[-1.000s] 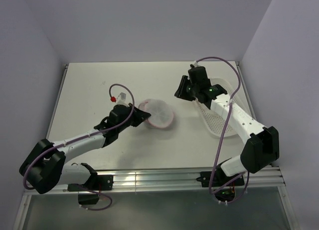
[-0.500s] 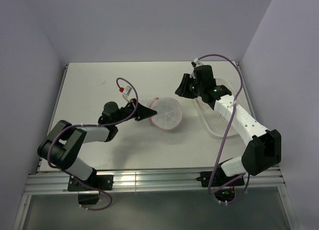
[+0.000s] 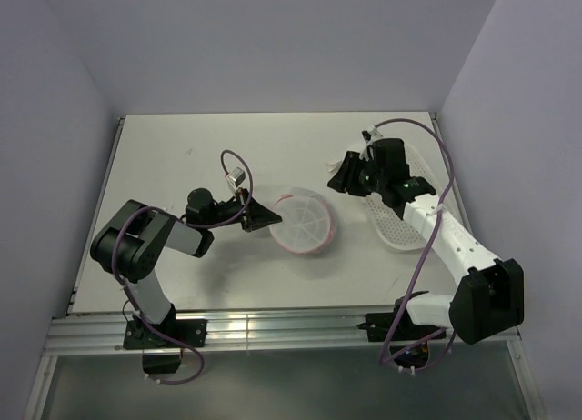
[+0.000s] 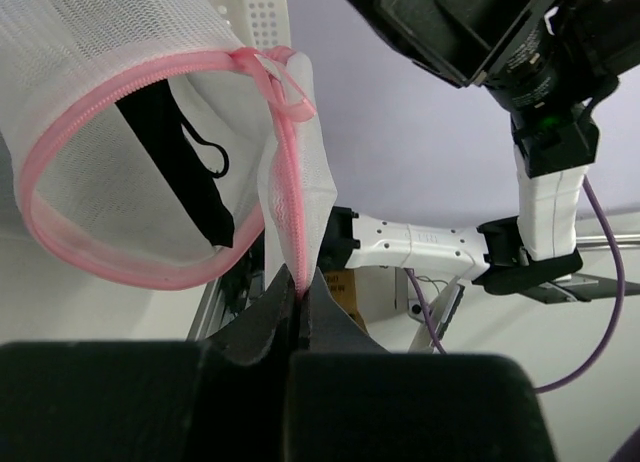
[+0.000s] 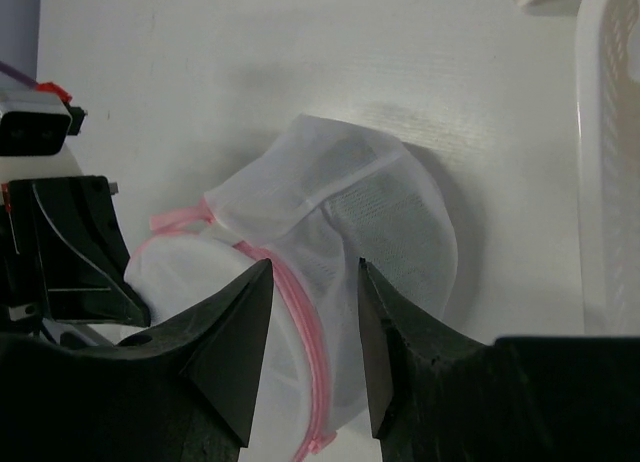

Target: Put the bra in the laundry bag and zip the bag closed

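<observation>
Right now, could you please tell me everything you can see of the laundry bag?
The laundry bag is a round pouch of translucent white mesh with pink zipper trim around its rim. It is near the middle of the table, mouth unzipped and gaping toward the left hand, which is shut on its pink-edged flap. The black bra shows inside.
</observation>
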{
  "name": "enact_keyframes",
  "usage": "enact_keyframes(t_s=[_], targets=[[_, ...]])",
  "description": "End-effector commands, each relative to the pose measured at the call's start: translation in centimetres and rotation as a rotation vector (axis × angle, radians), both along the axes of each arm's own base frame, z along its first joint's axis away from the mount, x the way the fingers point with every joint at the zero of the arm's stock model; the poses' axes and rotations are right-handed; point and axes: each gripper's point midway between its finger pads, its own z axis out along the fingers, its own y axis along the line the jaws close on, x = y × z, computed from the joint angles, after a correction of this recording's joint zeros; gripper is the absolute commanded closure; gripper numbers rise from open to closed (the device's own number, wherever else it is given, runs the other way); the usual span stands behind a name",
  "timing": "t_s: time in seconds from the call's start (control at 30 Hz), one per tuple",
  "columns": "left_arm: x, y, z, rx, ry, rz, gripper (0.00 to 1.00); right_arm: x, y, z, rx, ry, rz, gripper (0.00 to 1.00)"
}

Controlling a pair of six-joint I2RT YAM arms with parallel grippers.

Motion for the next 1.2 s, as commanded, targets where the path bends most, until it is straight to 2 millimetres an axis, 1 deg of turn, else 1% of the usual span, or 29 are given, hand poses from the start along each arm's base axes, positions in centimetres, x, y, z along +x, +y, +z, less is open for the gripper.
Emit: enact_keyframes(t_s=[0.0, 0.07, 0.1, 0.13, 0.23, 0.33, 0.4, 0.43, 0.47, 0.5, 0.57, 0.7, 0.8, 1.03, 1.17], targets=[[-2.3, 0.7, 7.3, -0.187, -0.453, -0.060, 1.00, -0.8, 0.6, 1.4, 0.072, -0.063, 0.057, 0.53], [-2.4, 0.7, 7.6, -0.193, -0.457, -0.069, 1.00, -1.8, 1.0, 0.8, 0.086, -0.043, 0.100, 0.52], [-2.5, 0.7, 7.5, -0.194, -0.462, -0.075, 1.00, -2.1, 1.1, 0.8, 0.092, -0.044, 0.111, 0.52], [-2.4, 0.7, 7.5, -0.194, -0.462, -0.075, 1.00, -2.5, 1.1, 0.3, 0.094, -0.031, 0.119, 0.52], [-2.5, 0.7, 7.6, -0.211, -0.467, -0.086, 1.00, -3.4, 0.9, -0.4, 0.095, -0.016, 0.121, 0.52], [-2.5, 0.6, 7.7, -0.223, -0.461, -0.095, 1.00, -4.0, 0.9, -1.3, 0.095, 0.005, 0.132, 0.52], [-2.5, 0.6, 7.7, -0.224, -0.458, -0.097, 1.00, -4.5, 1.4, -1.5, 0.118, 0.015, 0.161, 0.52], [-2.5, 0.6, 7.7, -0.225, -0.459, -0.099, 1.00, -5.0, 1.5, -2.1, 0.125, 0.033, 0.165, 0.51], [-2.5, 0.7, 7.7, -0.224, -0.463, -0.097, 1.00, -5.2, 1.7, -2.1, 0.139, 0.027, 0.178, 0.50], [-2.5, 0.7, 7.7, -0.222, -0.463, -0.096, 1.00, -5.6, 1.7, -2.5, 0.143, 0.034, 0.183, 0.49], [-2.5, 0.7, 7.7, -0.223, -0.461, -0.098, 1.00, -5.8, 1.8, -2.6, 0.154, 0.032, 0.185, 0.47], [-2.4, 0.6, 7.8, -0.226, -0.459, -0.101, 1.00, -6.7, 1.8, -3.6, 0.162, 0.058, 0.196, 0.46], [-2.3, 0.5, 7.8, -0.226, -0.458, -0.103, 1.00, -7.0, 1.8, -3.6, 0.168, 0.054, 0.196, 0.45], [-2.1, 0.4, 7.6, -0.227, -0.449, -0.104, 1.00, -7.6, 2.8, -2.8, 0.234, 0.057, 0.247, 0.48], [-1.8, 0.3, 7.5, -0.223, -0.439, -0.101, 1.00, -8.0, 3.1, -2.6, 0.246, 0.064, 0.265, 0.49]])
